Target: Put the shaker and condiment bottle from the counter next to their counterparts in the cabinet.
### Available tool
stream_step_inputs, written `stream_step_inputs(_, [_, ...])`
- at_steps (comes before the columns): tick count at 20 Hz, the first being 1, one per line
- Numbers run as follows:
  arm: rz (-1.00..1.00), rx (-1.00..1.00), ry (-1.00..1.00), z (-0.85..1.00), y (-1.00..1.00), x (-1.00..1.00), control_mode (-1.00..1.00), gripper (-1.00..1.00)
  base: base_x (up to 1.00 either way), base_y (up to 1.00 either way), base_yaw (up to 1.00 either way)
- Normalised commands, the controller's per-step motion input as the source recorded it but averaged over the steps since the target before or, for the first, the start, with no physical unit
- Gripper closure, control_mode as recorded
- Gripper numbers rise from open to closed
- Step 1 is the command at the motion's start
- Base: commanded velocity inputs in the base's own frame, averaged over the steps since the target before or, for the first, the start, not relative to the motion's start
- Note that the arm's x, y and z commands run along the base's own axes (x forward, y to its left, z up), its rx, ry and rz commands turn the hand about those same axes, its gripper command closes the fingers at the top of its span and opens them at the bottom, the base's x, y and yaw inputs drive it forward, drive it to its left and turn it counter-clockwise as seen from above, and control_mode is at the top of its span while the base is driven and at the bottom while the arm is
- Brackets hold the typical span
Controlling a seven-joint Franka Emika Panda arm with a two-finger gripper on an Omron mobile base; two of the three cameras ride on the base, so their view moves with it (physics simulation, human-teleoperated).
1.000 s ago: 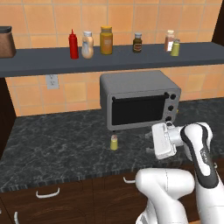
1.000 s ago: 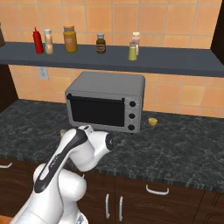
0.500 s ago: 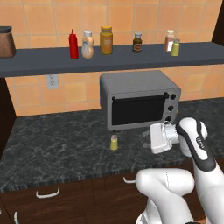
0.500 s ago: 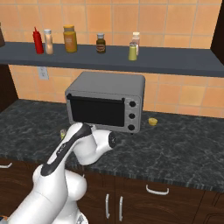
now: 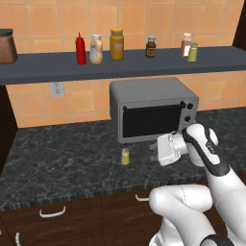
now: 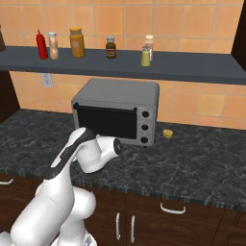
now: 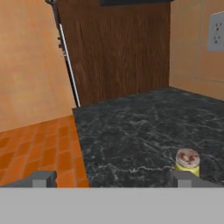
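Jaws are standing fully apart and gripping nothing: in the hand view the gripper [image 7: 111,178] is showing two small dark fingertips [image 7: 42,178] far from each other at the bottom, with bare stone between them. The right-hand tip in that view is overlapping the shaker [image 7: 187,161], but it is still well short of touching it. In the left base view the gripper [image 5: 166,150] is hanging low over the bench [image 5: 62,158], in front of the toaster oven [image 5: 153,114] and to the right of the shaker [image 5: 125,156].

Standing upright on the dark marbled bench, the shaker is showing as a tiny yellow-green cylinder with a pale cap that is looking speckled brownish from the hand view. It is sitting just in front of the toaster oven's left lower corner.

Up on the long dark grey shelf [image 5: 43,68] against the orange tiles, the condiment bottle [image 5: 96,49] is standing upright, peach-orange with a pale cap, just beside the red squeeze bottle [image 5: 80,49] on one side and near the mustard-yellow jar [image 5: 116,44] on the other. Further right, a pinkish shaker [image 5: 186,45] and a second yellow-green shaker [image 5: 192,53] are standing close together.
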Motion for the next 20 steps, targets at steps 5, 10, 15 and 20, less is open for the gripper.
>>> stream_step_inputs(5, [0.00,-0.01,-0.01,-0.22,0.11,0.00,-1.00,-1.00,0.00,0.00,0.00])
stream_step_inputs(10, [-0.03,0.00,-0.02,-0.22,0.01,0.03,-1.00,-1.00,0.00,0.00,0.00])
stream_step_inputs(15, [-0.06,-0.02,-0.01,-0.19,0.12,0.08,-1.00,-1.00,0.00,0.00,0.00])
stream_step_inputs(20, [-0.06,-0.01,0.00,-0.20,0.12,0.06,-1.00,-1.00,0.00,0.00,0.00])
